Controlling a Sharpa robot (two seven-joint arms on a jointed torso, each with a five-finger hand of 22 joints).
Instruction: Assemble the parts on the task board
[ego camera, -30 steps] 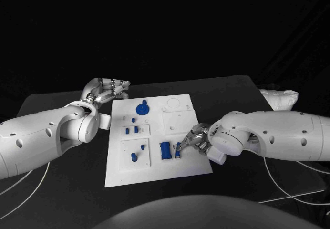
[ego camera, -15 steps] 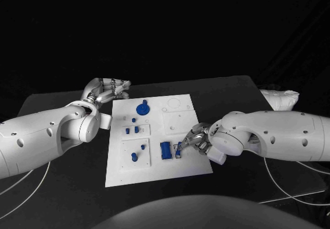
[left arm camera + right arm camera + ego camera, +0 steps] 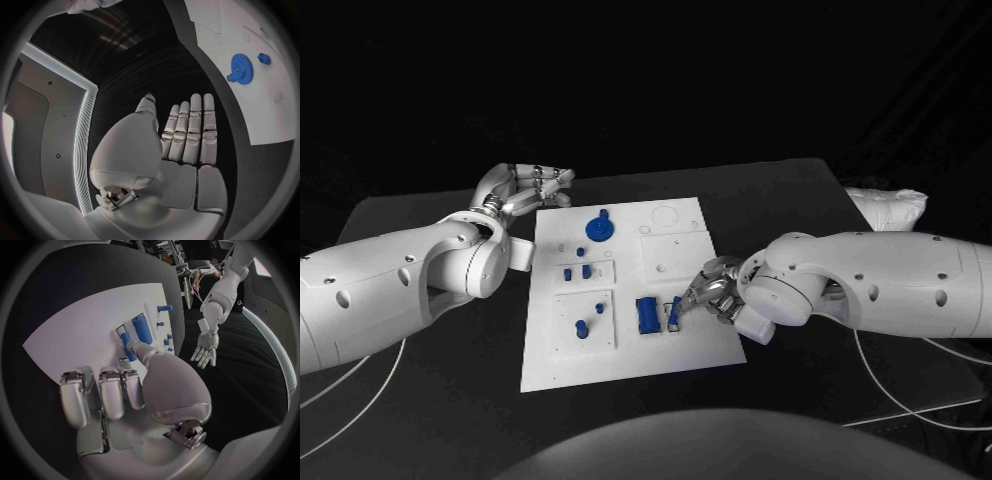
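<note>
The white task board [image 3: 678, 262] lies in the middle of the black table. On it are a blue gear [image 3: 597, 227], several small blue pegs [image 3: 580, 328] and a larger blue block [image 3: 648, 315]. My right hand [image 3: 711, 296] rests over the board's near right part, with its fingers curled. Its thumb and a finger pinch a small blue part [image 3: 674, 319] just right of the block. In the right wrist view the thumb presses on that small blue part [image 3: 129, 351]. My left hand [image 3: 524, 187] hovers off the board's far left corner, flat and holding nothing [image 3: 187, 135].
A white crumpled cloth [image 3: 888, 206] lies at the table's right edge. White cables [image 3: 906, 410] hang past the near right corner. The board's far right area [image 3: 672, 222] has only empty recesses. The gear [image 3: 240, 66] also shows in the left wrist view.
</note>
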